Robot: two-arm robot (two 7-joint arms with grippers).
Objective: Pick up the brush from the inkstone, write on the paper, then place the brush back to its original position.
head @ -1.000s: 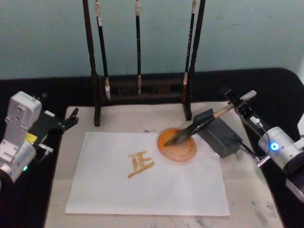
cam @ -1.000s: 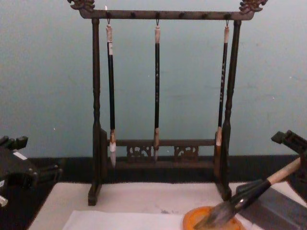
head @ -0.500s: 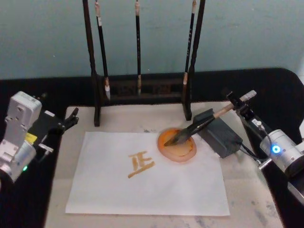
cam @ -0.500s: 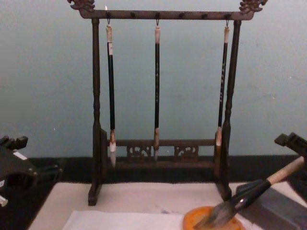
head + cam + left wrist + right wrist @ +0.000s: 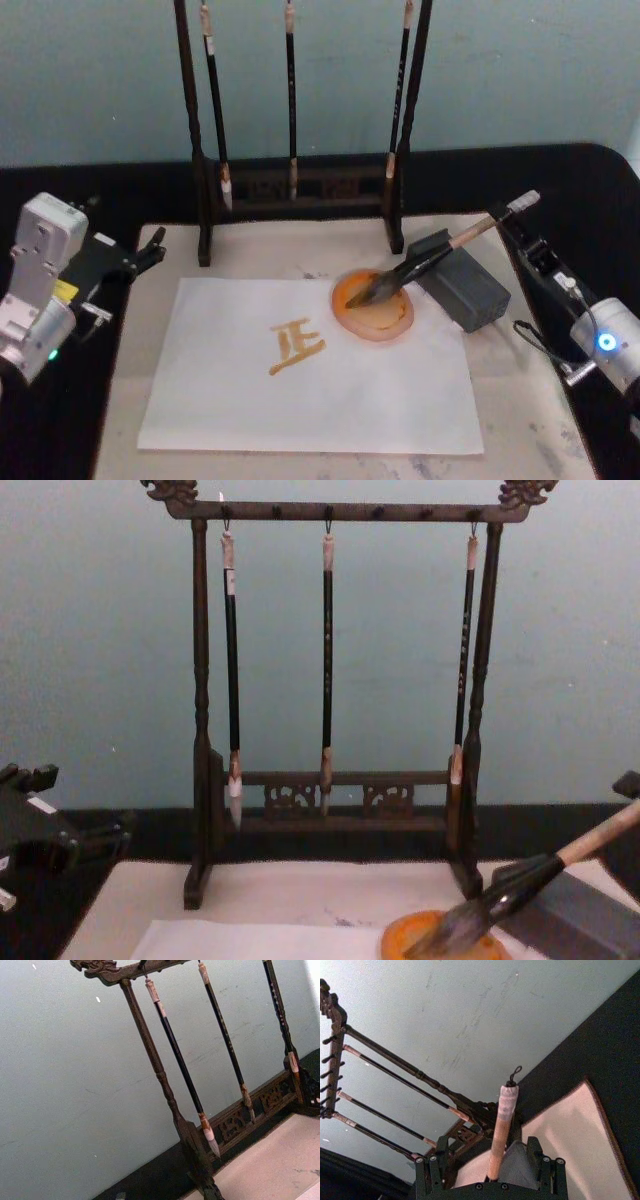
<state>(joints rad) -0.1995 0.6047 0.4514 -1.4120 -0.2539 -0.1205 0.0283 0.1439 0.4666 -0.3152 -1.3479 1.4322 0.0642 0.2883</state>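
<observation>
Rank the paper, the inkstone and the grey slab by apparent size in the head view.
1. paper, clearly largest.
2. and 3. inkstone and grey slab: they look about alike, and the brush crosses both, so I won't rank them.

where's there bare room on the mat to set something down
The white paper is bare in front of the written character and to its left. The beige mat is bare right of the paper. It is crowded around the inkstone, brush, grey slab and brush rack.
</observation>
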